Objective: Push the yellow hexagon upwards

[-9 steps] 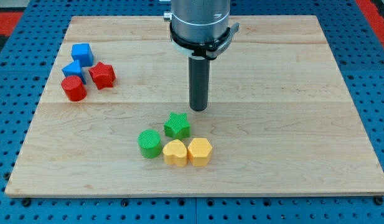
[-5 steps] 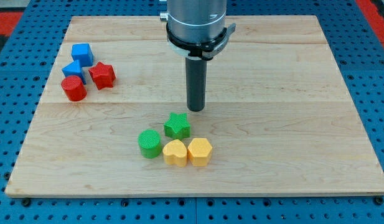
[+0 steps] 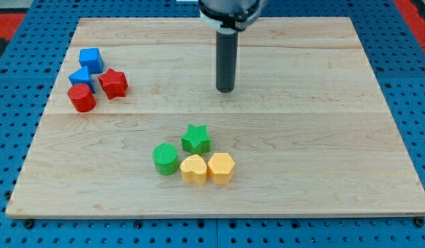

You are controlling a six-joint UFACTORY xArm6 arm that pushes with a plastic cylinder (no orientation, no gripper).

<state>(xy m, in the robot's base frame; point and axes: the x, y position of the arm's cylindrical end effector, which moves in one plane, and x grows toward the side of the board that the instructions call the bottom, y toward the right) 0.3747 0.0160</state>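
Observation:
The yellow hexagon (image 3: 221, 167) sits near the view's bottom centre of the wooden board (image 3: 322, 138). A yellow heart (image 3: 193, 168) touches its left side. A green star (image 3: 195, 138) is just above the heart, and a green cylinder (image 3: 165, 158) is to the heart's left. My tip (image 3: 226, 89) is well above this cluster, toward the view's top, apart from every block and roughly in line with the hexagon.
A second group lies at the view's upper left: a blue cube (image 3: 91, 59), another blue block (image 3: 81, 77), a red star (image 3: 113, 83) and a red cylinder (image 3: 81, 98). The board lies on a blue pegboard (image 3: 412, 103).
My tip has moved toward the view's top and slightly right, away from the green star. No block has moved.

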